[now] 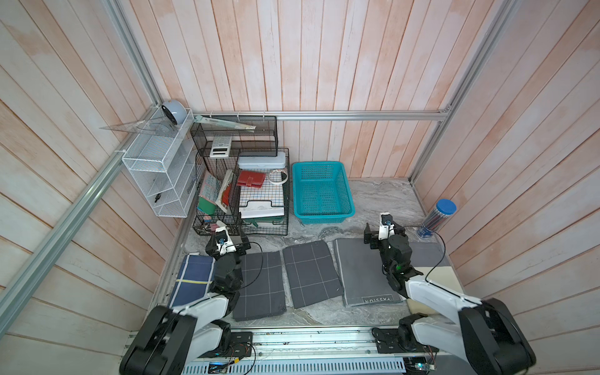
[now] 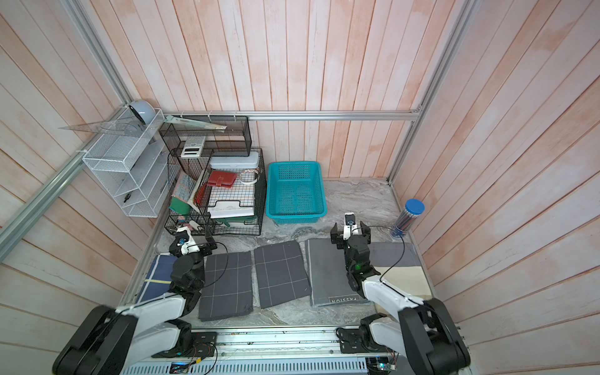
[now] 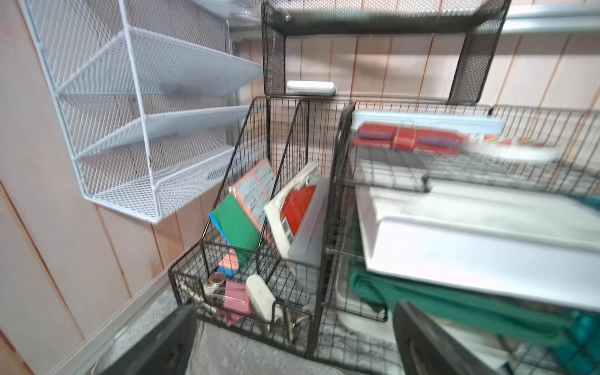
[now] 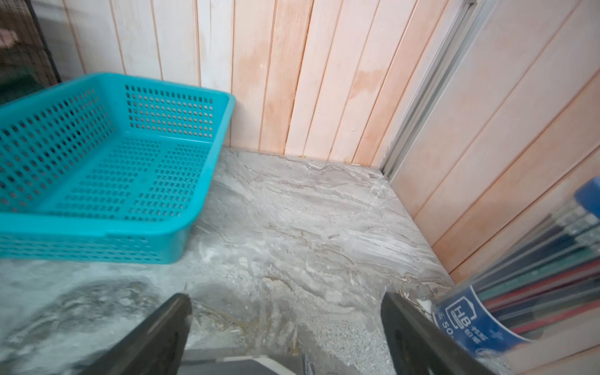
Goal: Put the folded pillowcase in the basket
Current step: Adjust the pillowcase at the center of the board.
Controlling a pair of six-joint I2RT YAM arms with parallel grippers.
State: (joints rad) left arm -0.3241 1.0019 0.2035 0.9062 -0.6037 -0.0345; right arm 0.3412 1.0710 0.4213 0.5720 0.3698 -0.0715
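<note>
- The rectangular turquoise plastic lattice basket (image 1: pixel 321 194) stands at the back of the tabletop (image 1: pixel 380 198), bottom bare, just beside the black wire desk organiser (image 1: pixel 207 165) full of papers.
- Folded grey fabric pillowcases (image 1: pixel 310 274) lie in a row nearer the arms.
- The left tool (image 1: pixel 227 244) and right tool (image 1: pixel 383 232) gape wide, holding nothing.

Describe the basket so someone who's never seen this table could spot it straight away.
Look to the back of the marble-patterned table, by the wooden wall. The basket sits beside the black wire organiser. It alone is turquoise perforated plastic, and empty.
</note>
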